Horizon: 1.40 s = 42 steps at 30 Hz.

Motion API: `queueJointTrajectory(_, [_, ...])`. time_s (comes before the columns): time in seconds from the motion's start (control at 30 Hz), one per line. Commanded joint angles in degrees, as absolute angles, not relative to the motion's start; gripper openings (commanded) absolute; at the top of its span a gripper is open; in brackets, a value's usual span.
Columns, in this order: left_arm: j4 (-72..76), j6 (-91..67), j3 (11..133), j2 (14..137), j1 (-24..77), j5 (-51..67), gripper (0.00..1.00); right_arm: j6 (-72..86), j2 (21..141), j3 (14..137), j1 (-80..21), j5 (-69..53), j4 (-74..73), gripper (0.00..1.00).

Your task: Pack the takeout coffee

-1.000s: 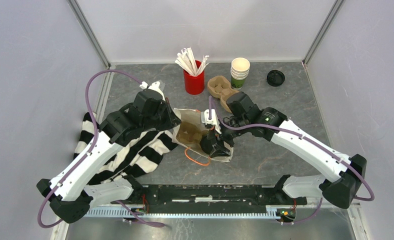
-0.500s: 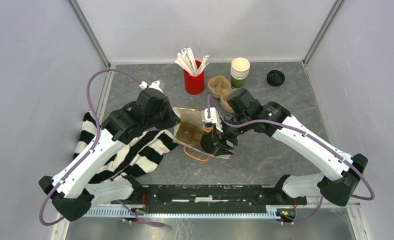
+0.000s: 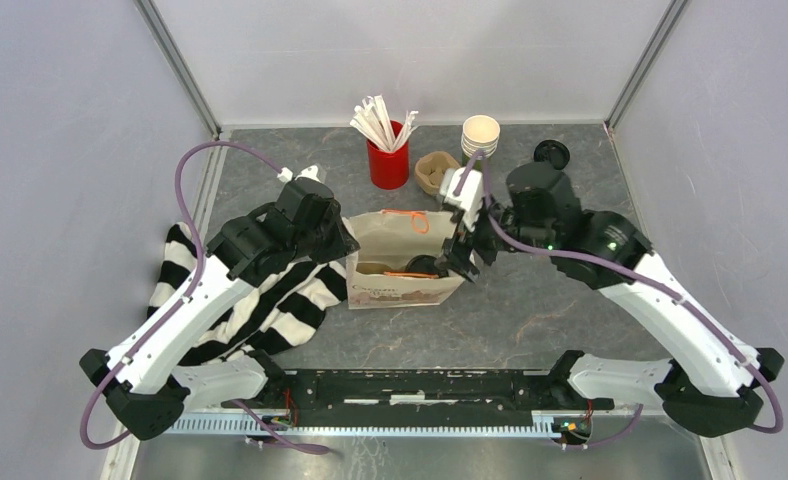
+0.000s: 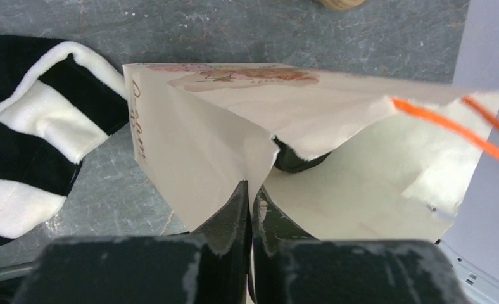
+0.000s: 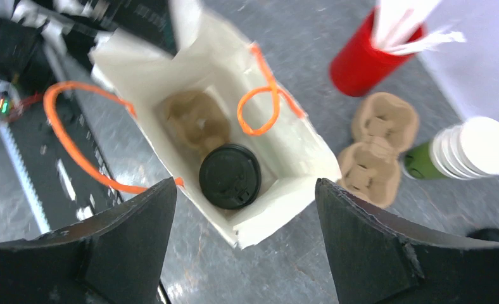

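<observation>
The takeout coffee stands inside the open paper bag [image 3: 402, 288]; only its black lid [image 5: 230, 176] shows from above, beside a brown cup carrier [image 5: 193, 120] in the bag. The lid also shows in the top view [image 3: 425, 266], and its edge shows in the left wrist view [image 4: 297, 161]. My left gripper [image 4: 252, 189] is shut on the bag's [image 4: 202, 145] left paper edge, also seen from the top [image 3: 342, 250]. My right gripper [image 5: 246, 190] is open and empty, above the bag's [image 5: 285, 158] right end [image 3: 463, 260].
A red cup of straws [image 3: 389, 160], a second cardboard carrier [image 3: 435, 172], a stack of lidless green cups [image 3: 480, 135] and a lone black lid [image 3: 551, 153] stand behind the bag. A striped cloth [image 3: 270, 300] lies under my left arm.
My right gripper has let go of the coffee inside the bag and lifted up and back to the right. The bag has gone from lying slanted to standing upright.
</observation>
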State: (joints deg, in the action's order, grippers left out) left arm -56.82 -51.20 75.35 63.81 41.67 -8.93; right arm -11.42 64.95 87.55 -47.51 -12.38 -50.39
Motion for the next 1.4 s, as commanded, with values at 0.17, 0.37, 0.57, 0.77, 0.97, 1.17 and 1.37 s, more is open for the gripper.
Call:
queueJointTrajectory(0.17, [-62.6,-53.4,81.9,65.7,41.4,-12.5,0.43,-0.1,65.5,100.6,-47.3,13.7,-55.8,0.93])
queueJointTrajectory(0.37, [-68.9,-52.2,88.6,65.6,41.4,-17.2,0.74,3.0,61.0,98.0,-47.5,21.1,-57.7,0.98])
queueJointTrajectory(0.57, [-71.1,-47.2,98.9,68.4,41.4,-22.4,0.89,6.9,56.0,96.4,-47.4,21.9,-58.0,0.98])
queueJointTrajectory(0.77, [-64.2,-41.3,107.2,75.7,39.6,-21.9,0.92,11.8,51.9,96.1,-47.4,20.4,-59.2,0.98])
queueJointTrajectory(0.97, [-52.8,-40.1,107.7,80.9,28.6,-9.8,0.96,12.2,51.7,95.1,-47.4,19.3,-60.5,0.98])
queueJointTrajectory(1.17, [-41.1,-36.7,105.8,88.8,20.7,-2.1,0.92,11.5,52.8,88.8,-47.4,24.1,-58.9,0.98])
queueJointTrajectory(1.37, [-27.9,-36.6,103.0,98.4,15.7,3.9,0.82,9.8,56.7,83.7,-47.3,28.3,-53.0,0.98])
